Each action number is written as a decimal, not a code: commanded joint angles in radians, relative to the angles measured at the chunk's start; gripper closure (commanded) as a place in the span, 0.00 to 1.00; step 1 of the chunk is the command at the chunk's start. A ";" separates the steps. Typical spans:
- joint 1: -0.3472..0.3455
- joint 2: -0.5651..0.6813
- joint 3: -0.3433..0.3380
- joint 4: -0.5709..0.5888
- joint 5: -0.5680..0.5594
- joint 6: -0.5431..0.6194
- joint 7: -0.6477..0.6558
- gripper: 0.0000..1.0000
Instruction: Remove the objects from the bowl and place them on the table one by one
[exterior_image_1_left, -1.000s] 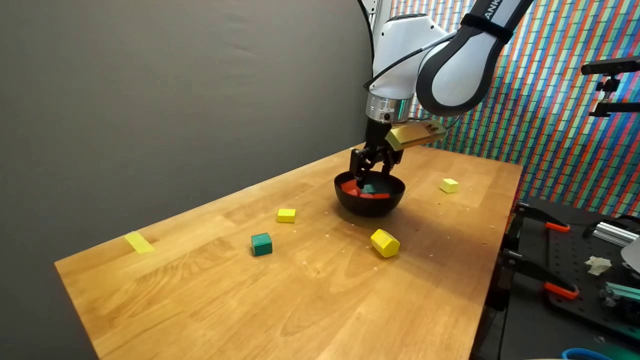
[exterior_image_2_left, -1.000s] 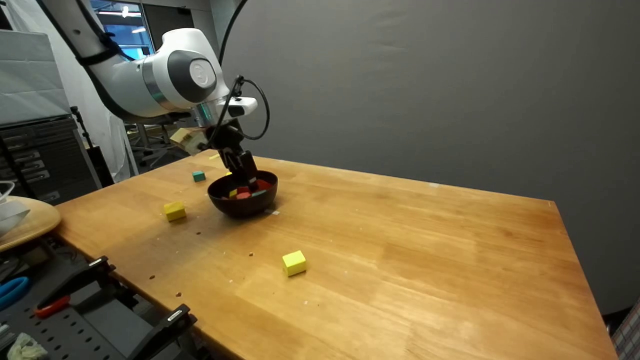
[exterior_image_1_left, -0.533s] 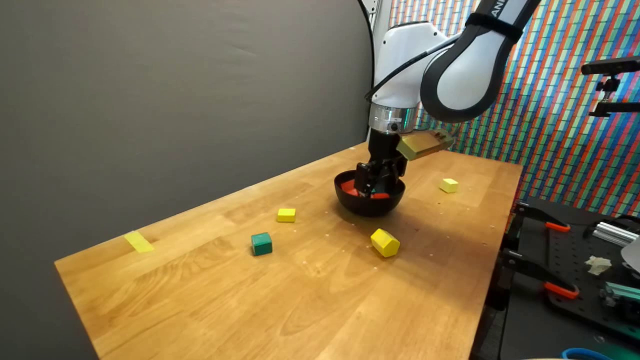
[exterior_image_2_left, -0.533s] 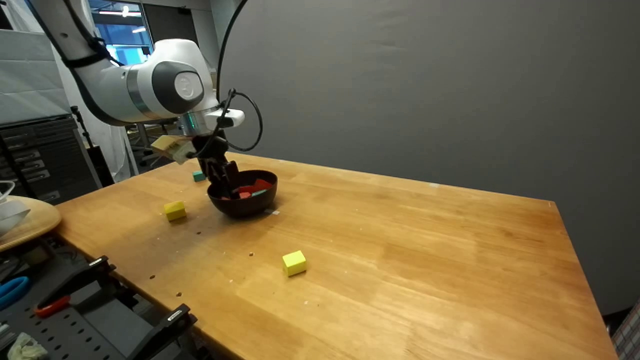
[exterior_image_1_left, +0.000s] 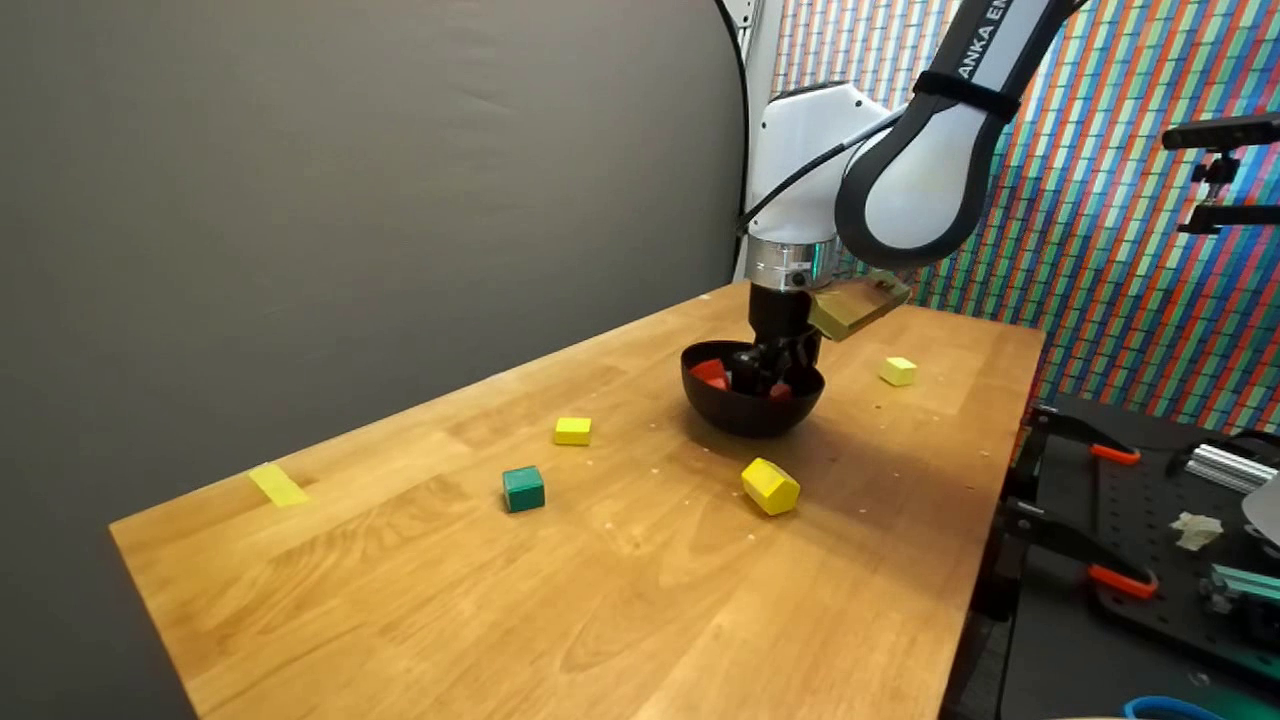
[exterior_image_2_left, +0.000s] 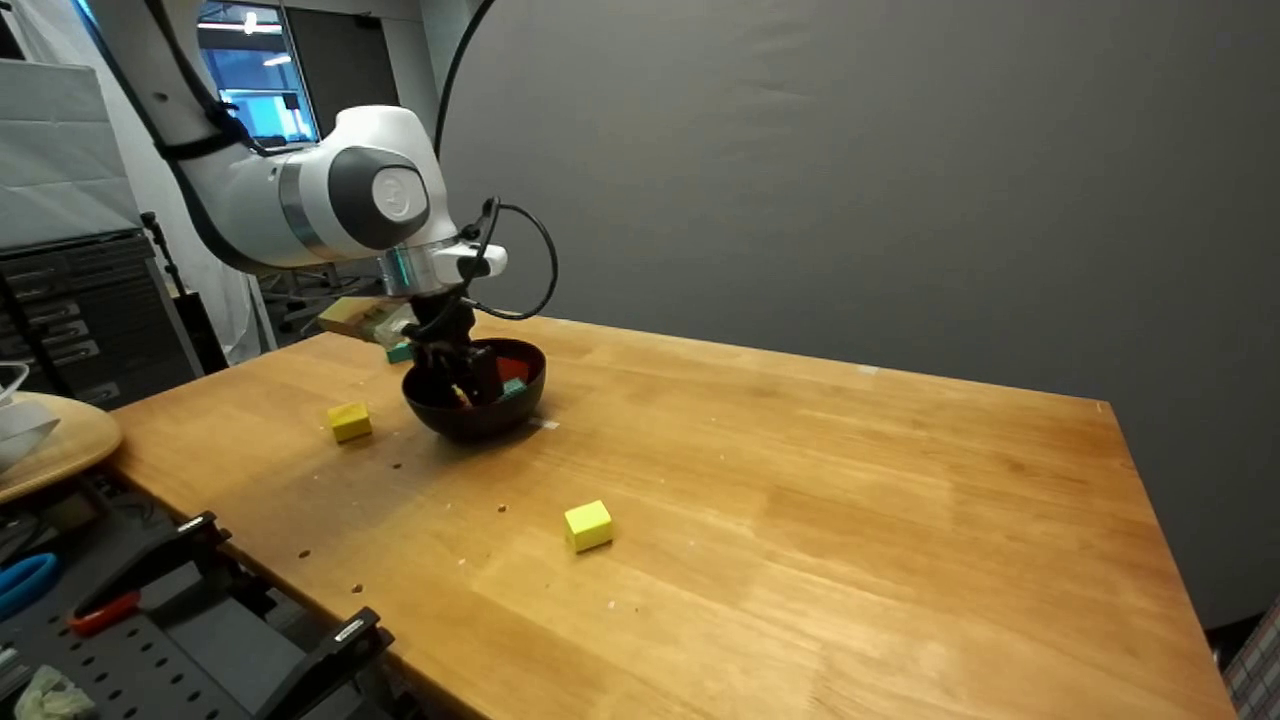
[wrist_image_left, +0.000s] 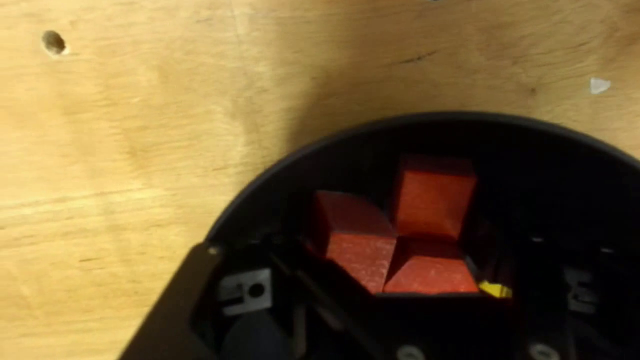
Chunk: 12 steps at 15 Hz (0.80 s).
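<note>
The dark round bowl (exterior_image_1_left: 750, 415) stands on the wooden table (exterior_image_1_left: 600, 600), my gripper (exterior_image_1_left: 762, 380) reaching down inside it. In the wrist view, the fingers are wide apart, with red blocks (wrist_image_left: 361, 255) (wrist_image_left: 430, 275) showing in the gap; the dark fingertips are partly lost in shadow. Another red block (wrist_image_left: 436, 202) lies toward the bowl wall, and a sliver of yellow (wrist_image_left: 496, 289) peeks out by the right finger. A green block (exterior_image_2_left: 513, 387) is in the bowl too. On the table lie a green block (exterior_image_1_left: 523, 489) and yellow blocks (exterior_image_1_left: 572, 431) (exterior_image_1_left: 770, 487) (exterior_image_1_left: 898, 371).
A flat yellow tape strip (exterior_image_1_left: 278, 484) is stuck near the table's far corner. Black clamps with orange tips (exterior_image_1_left: 1120, 580) grip the table's side edge. A grey wall (exterior_image_1_left: 350, 200) runs along the back edge.
The gripper has come down deeper into the bowl. The bowl has shifted slightly, carrying its blocks along. The blocks on the table have stayed in place.
</note>
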 joint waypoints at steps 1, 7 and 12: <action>0.009 0.052 -0.021 0.043 -0.008 -0.014 -0.032 0.49; -0.016 -0.028 0.013 0.019 0.023 -0.028 -0.083 0.62; 0.045 -0.231 -0.039 -0.068 -0.063 -0.048 -0.011 0.62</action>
